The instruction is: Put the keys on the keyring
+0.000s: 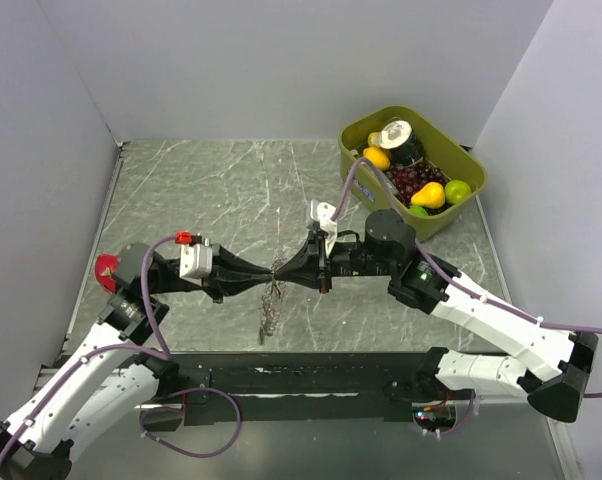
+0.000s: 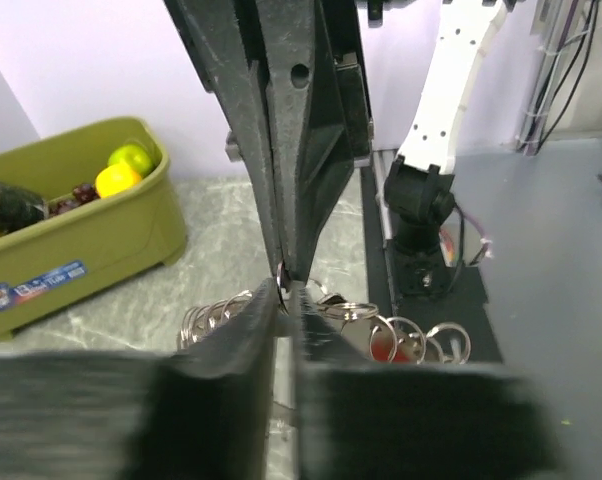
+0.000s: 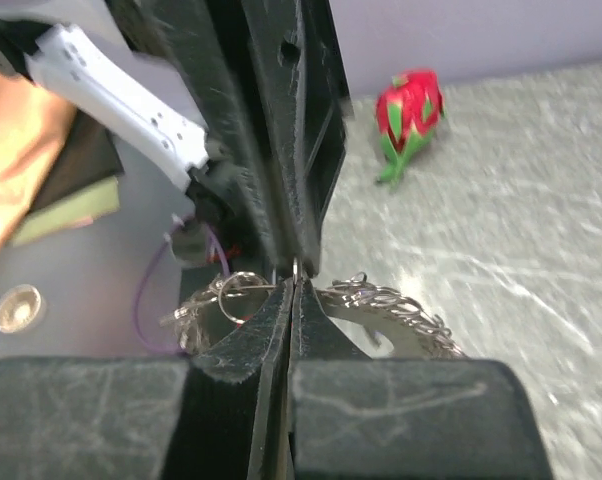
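Top external: left gripper (image 1: pixel 265 278) and right gripper (image 1: pixel 285 270) both pinch narrow on keyring (image 1: pixel 271 305); I'd pull gently, no jerks, spreading its coil.

Grey marbled table (image 1: pixel 231 190), seemingly lilac walls (image 1: pixel 281 60).

The keyring (image 3: pixel 401 308), grey and coiled, is held up in the air, well left of the green bin (image 1: pixel 451 215). Small rings bunch beside it, and the keys are too blurred to pick out.
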